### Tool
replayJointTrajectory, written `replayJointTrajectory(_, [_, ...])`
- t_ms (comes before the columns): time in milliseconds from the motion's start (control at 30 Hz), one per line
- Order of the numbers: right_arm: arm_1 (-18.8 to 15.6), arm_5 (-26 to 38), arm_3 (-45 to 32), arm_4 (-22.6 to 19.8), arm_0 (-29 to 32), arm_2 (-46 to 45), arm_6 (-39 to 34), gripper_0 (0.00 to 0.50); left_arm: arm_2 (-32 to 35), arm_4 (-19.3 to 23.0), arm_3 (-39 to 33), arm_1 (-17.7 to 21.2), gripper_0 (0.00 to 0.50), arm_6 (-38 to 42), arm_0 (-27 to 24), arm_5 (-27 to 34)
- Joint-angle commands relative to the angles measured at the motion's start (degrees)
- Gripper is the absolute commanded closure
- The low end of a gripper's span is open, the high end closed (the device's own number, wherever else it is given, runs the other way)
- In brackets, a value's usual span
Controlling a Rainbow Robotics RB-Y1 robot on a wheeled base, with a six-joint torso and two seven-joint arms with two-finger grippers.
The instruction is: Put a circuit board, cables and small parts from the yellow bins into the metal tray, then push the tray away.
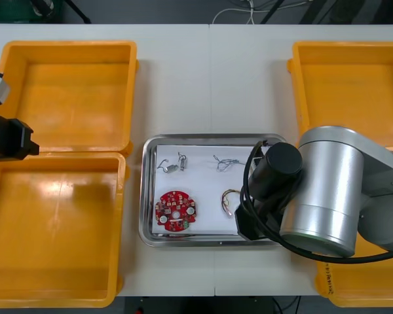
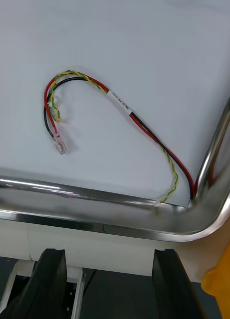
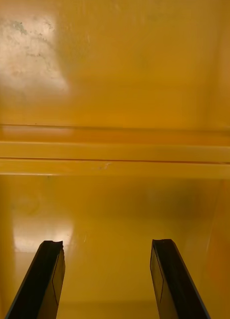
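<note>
Seen from above, the metal tray [image 1: 146,196] lies on the table [image 1: 183,78] between the yellow bins [image 1: 72,98], two at each side. On its white inside rest a red circuit board [image 1: 175,211] at the near left, small metal parts [image 1: 182,162] at the far left, a blue and white cable [image 1: 224,162] at the far middle and a red and yellow cable [image 1: 229,201] near the right side. The right arm [image 1: 327,190] hangs over the tray's right side and covers that edge. The left arm [image 1: 6,137] sits at the table's left, above the wall where the two left bins meet. In the right wrist view, the right hand [image 2: 111,284] is spread wide with nothing between its fingers [image 2: 50,284], just outside a rounded corner of the tray, and the red and yellow cable lies looped on the white liner beyond the rim, one end running into that corner. In the left wrist view, the left hand [image 3: 107,284] is also spread wide and holds nothing, poised over a bin's bare floor, with the adjoining bin walls [image 3: 115,159] crossing ahead of the fingers.
</note>
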Motion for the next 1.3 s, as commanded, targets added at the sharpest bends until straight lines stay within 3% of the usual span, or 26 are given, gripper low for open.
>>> replayJointTrajectory(33, [3.2, 0.4, -0.4, 2.9, 2.2, 0.4, -3.3, 0.000, 2.3, 0.7, -3.1, -0.2, 0.000, -1.6, 2.4, 0.3])
replayJointTrajectory(333, [6.2, 0.5, 0.5, 9.8, 6.6, 4.0, -3.8, 0.000, 2.8, 1.0, -3.7, -0.2, 0.000, -1.5, 4.6, 0.3])
replayJointTrajectory(967, [13.9, 0.4, 5.5, 14.5, 9.2, 6.5, -6.7, 0.000, 3.1, 1.0, -4.3, -0.2, 0.000, -1.4, 5.3, 0.3])
replayJointTrajectory(1300, [15.7, -1.9, 7.4, 16.8, 10.8, 8.6, -7.6, 0.000, 3.1, 1.0, -4.3, -0.2, 0.000, -1.4, 5.3, 0.3])
